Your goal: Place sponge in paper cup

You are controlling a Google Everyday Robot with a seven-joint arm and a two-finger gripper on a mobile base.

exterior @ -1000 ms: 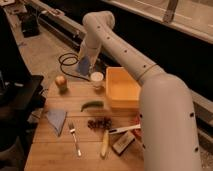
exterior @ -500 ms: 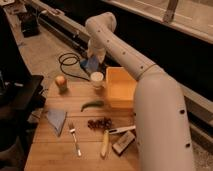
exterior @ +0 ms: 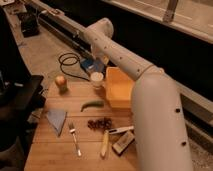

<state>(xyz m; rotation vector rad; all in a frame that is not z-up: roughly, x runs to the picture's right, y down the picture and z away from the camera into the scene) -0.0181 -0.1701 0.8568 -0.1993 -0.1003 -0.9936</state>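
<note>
The white paper cup [exterior: 97,79] stands upright at the table's back edge, just left of the yellow bin [exterior: 120,88]. My gripper [exterior: 94,64] hangs just above and slightly behind the cup, at the end of the white arm [exterior: 120,52] that reaches in from the right. A light-blue sponge [exterior: 88,64] sits in the gripper, held in the air above and a little left of the cup's rim. The fingers themselves are mostly hidden by the wrist and the sponge.
On the wooden table [exterior: 50,150] lie a round orange-brown fruit [exterior: 61,82], a green pepper [exterior: 92,104], a folded grey-blue cloth [exterior: 56,119], a fork [exterior: 74,138], a dark berry cluster [exterior: 99,123], a yellow-handled utensil [exterior: 104,143] and a dark block [exterior: 123,143]. A black cable [exterior: 67,62] lies on the floor behind.
The arm's wrist has swung right and down, and the gripper with the sponge has moved from beside the cup's left to above it.
</note>
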